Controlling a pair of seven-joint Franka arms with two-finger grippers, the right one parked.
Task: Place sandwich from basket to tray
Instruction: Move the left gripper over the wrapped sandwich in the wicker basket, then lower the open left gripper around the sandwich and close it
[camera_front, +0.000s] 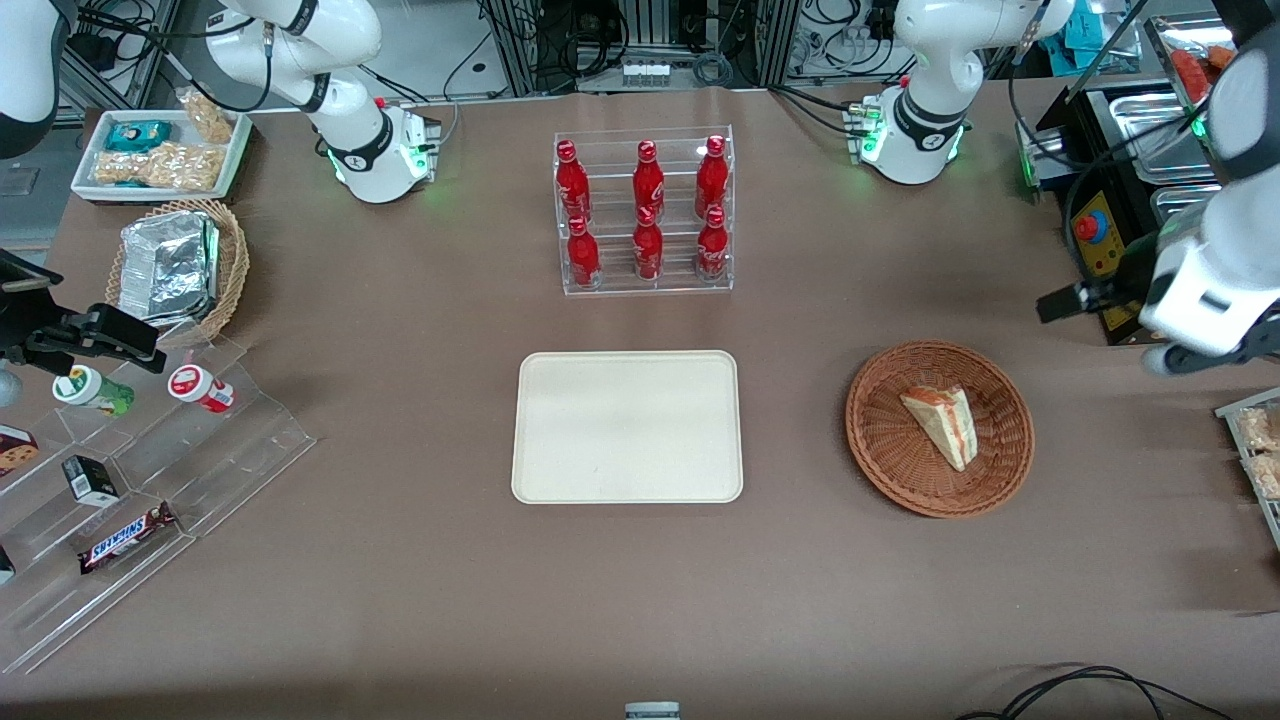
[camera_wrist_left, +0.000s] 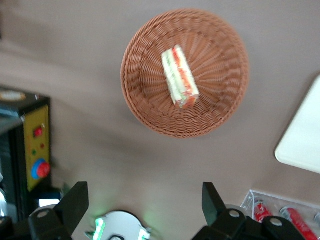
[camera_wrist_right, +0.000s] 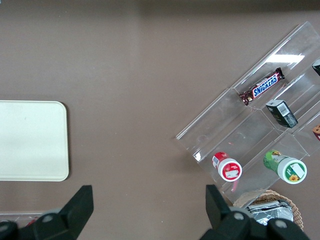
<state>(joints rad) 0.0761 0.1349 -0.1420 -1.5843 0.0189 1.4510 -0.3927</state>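
The sandwich (camera_front: 943, 422) (camera_wrist_left: 180, 76), a pale wedge with red-orange stripes, lies in the round reddish-brown basket (camera_front: 880, 440) (camera_wrist_left: 145, 105). The cream tray (camera_front: 627, 426) (camera_wrist_left: 302, 135) (camera_wrist_right: 30, 140) lies flat on the table beside the basket, toward the parked arm's end, with nothing on it. My gripper (camera_front: 1075, 298) (camera_wrist_left: 145, 200) hangs high over the table, farther from the front camera than the basket and toward the working arm's end. It is open, its fingers (camera_wrist_left: 75, 200) wide apart with nothing between them.
A clear rack of red bottles (camera_front: 645, 215) stands farther from the front camera than the tray. A black and yellow control box (camera_front: 1095, 235) (camera_wrist_left: 30, 145) sits close to my gripper. A clear stepped shelf with snacks (camera_front: 150, 470) and a tan foil basket (camera_front: 180, 265) lie toward the parked arm's end.
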